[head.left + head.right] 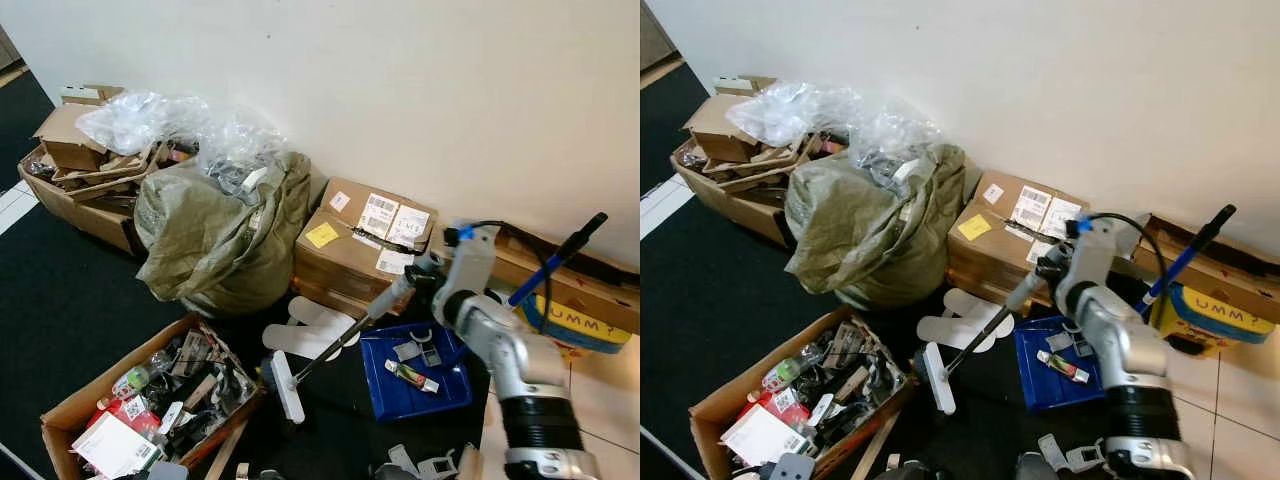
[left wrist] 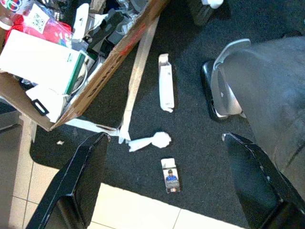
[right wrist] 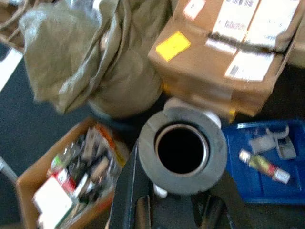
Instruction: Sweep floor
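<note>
So I've got the right gripper (image 1: 432, 283) up in front of me, jaws clamped around the grey grip of the broom (image 1: 330, 348). The shaft runs down and to my left from there, and the white broom head (image 1: 288, 388) sits on the dark carpet (image 1: 60, 310), right between the open cardboard box of junk (image 1: 150, 405) and the blue tray (image 1: 415, 375). In the right wrist view I'm looking straight down the hollow end of the grey handle tube (image 3: 182, 150).

The head is just in front of a couple of flat white pieces (image 1: 308, 328) lying on the carpet. Behind those there's a brown shipping box (image 1: 360, 250) with labels and a yellow sticky note, and to its left a big olive-green sack (image 1: 220, 235) with clear plastic spilling out of the top. More cardboard boxes (image 1: 75, 165) are stacked against the white wall (image 1: 400, 90) further left. The blue tray has a few small bits of hardware in it.

The left gripper (image 2: 164, 191) hangs low with its jaws spread wide, nothing between them. Its camera looks at the carpet, where there's a crumpled white paper wad (image 2: 152, 141), a small card with a picture (image 2: 170, 175), a flattened white carton (image 2: 166, 88) and a long white strip (image 2: 136, 81) lying along the edge of the junk box. Pale floor tiles (image 2: 138, 210) start just past the carpet edge.
</note>
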`<state>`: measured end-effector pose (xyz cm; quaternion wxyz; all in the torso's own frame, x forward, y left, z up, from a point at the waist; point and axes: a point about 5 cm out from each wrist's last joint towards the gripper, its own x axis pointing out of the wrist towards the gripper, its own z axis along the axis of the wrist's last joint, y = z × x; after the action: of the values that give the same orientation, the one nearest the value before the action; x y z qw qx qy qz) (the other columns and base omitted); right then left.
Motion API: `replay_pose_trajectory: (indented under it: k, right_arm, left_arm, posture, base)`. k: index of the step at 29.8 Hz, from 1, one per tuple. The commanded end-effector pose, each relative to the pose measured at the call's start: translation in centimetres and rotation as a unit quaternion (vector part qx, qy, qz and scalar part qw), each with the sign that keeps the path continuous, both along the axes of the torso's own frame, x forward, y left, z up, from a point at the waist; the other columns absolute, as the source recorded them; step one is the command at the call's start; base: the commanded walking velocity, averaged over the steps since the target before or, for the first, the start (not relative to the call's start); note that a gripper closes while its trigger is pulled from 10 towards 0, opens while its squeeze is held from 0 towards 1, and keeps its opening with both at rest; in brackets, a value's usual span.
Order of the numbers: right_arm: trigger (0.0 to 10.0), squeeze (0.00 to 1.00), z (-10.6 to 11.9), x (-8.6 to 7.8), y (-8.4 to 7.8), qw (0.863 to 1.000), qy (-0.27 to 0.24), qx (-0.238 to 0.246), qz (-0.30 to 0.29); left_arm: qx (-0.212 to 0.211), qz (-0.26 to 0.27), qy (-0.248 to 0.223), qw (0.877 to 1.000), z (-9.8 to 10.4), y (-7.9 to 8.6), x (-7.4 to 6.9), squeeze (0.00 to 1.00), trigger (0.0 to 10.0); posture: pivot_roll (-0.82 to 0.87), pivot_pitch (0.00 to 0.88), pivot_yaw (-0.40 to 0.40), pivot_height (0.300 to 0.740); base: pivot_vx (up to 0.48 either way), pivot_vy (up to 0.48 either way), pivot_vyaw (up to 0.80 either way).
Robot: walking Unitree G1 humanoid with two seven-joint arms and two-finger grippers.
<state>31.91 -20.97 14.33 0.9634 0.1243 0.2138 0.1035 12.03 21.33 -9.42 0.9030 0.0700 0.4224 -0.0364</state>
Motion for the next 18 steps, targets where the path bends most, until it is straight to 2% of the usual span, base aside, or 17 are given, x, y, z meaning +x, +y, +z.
replay_pose_trajectory:
  k: [1, 4, 8, 12, 14, 16, 17, 18]
  right_arm:
    - [10.0, 0.00, -1.2, -1.5, -0.5, 0.997, 0.061, 0.030, 0.035]
    - [10.0, 0.00, -0.9, -1.7, -1.0, 0.996, 0.068, 0.031, 0.045]
    - [10.0, 0.00, -0.2, -2.5, -2.4, 0.993, 0.102, 0.018, 0.060]
    - [10.0, 0.00, 0.2, -2.8, -2.8, 0.991, 0.116, 0.011, 0.069]
    - [10.0, 0.00, 0.4, -3.1, -3.0, 0.990, 0.120, -0.005, 0.076]
    - [10.0, 0.00, 0.6, -3.6, -3.8, 0.988, 0.122, -0.060, 0.078]
    - [10.0, 0.00, 0.6, -3.6, -3.8, 0.988, 0.122, -0.060, 0.078]
    - [10.0, 0.00, 0.7, -3.6, -4.5, 0.987, 0.117, -0.092, 0.065]
  left_arm:
    - [0.001, -0.002, 0.030, 1.000, -0.5, 0.1, -1.3, 0.00, 10.0]
    - [0.000, -0.002, 0.030, 1.000, -0.5, 0.0, -1.2, 0.00, 10.0]
    - [-0.003, -0.001, 0.032, 0.999, -0.5, -0.2, -1.0, 0.00, 10.0]
    - [-0.005, -0.002, 0.034, 0.999, -0.5, -0.2, -0.8, 0.00, 10.0]
    - [-0.005, -0.002, 0.034, 0.999, -0.5, -0.3, -0.8, 0.00, 10.0]
    - [-0.005, -0.002, 0.034, 0.999, -0.5, -0.3, -0.6, 0.00, 10.0]
    - [-0.005, -0.002, 0.034, 0.999, -0.5, -0.3, -0.6, 0.00, 10.0]
    - [-0.005, -0.002, 0.034, 0.999, -0.5, -0.3, -0.6, 0.00, 10.0]
  posture:
    - [-0.05, 0.209, 0.030, 0.740]
    - [-0.06, 0.198, 0.024, 0.740]
    - [-0.07, 0.195, 0.035, 0.740]
    - [-0.08, 0.192, 0.035, 0.740]
    - [-0.08, 0.189, 0.036, 0.740]
    - [-0.08, 0.190, 0.040, 0.740]
    - [-0.08, 0.190, 0.040, 0.740]
    - [-0.08, 0.188, 0.042, 0.740]
  base:
    - [0.000, 0.000, 0.00]
    - [0.000, 0.000, 0.00]
    - [0.000, 0.000, 0.00]
    - [0.000, 0.000, 0.00]
    - [0.000, 0.000, 0.00]
    - [0.000, 0.000, 0.00]
    - [0.000, 0.000, 0.00]
    - [0.000, 0.000, 0.00]
